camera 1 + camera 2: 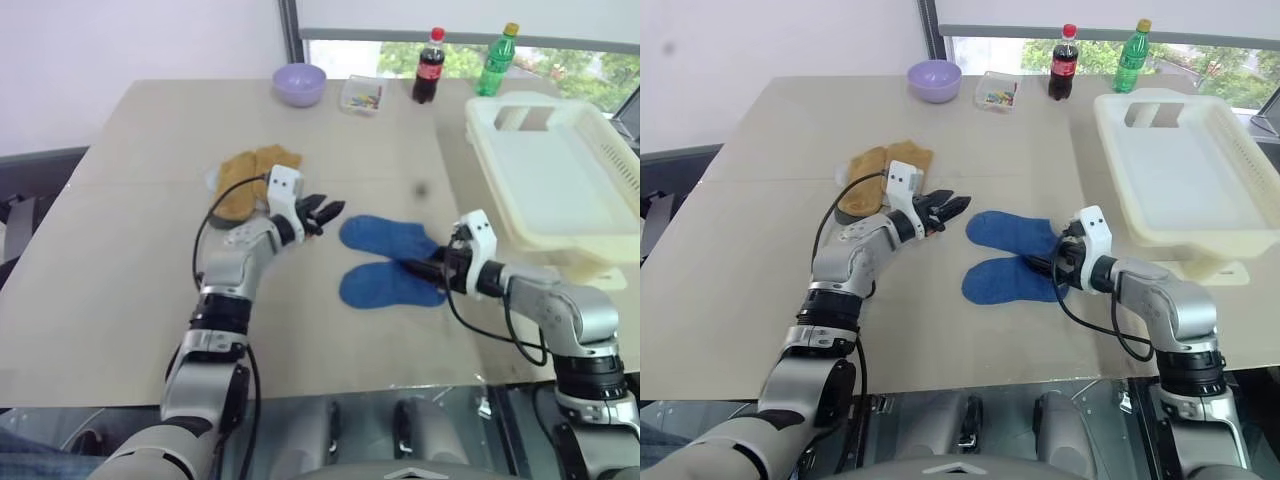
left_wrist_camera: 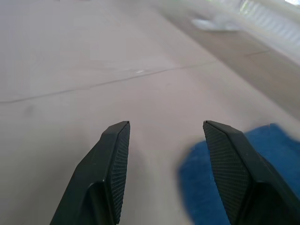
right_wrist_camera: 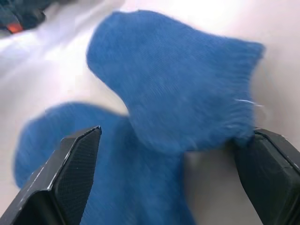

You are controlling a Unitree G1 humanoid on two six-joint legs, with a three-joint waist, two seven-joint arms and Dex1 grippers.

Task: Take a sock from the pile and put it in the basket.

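Observation:
The pile is spread flat on the table: two blue socks (image 1: 385, 240) side by side in the middle and mustard-tan socks (image 1: 255, 175) further left. My left gripper (image 1: 330, 210) hovers open and empty between the tan socks and the upper blue sock (image 2: 276, 140). My right gripper (image 1: 420, 268) is low at the right ends of the blue socks. In the right wrist view, its fingers (image 3: 75, 164) stand wide open around the cuff of one blue sock (image 3: 178, 89). The cream-white basket (image 1: 590, 150) stands at the right, empty.
Along the far edge stand a lilac bowl (image 1: 300, 83), a small clear box (image 1: 361, 95), a cola bottle (image 1: 429, 66) and a green bottle (image 1: 497, 60). The basket's near corner reaches close to my right forearm.

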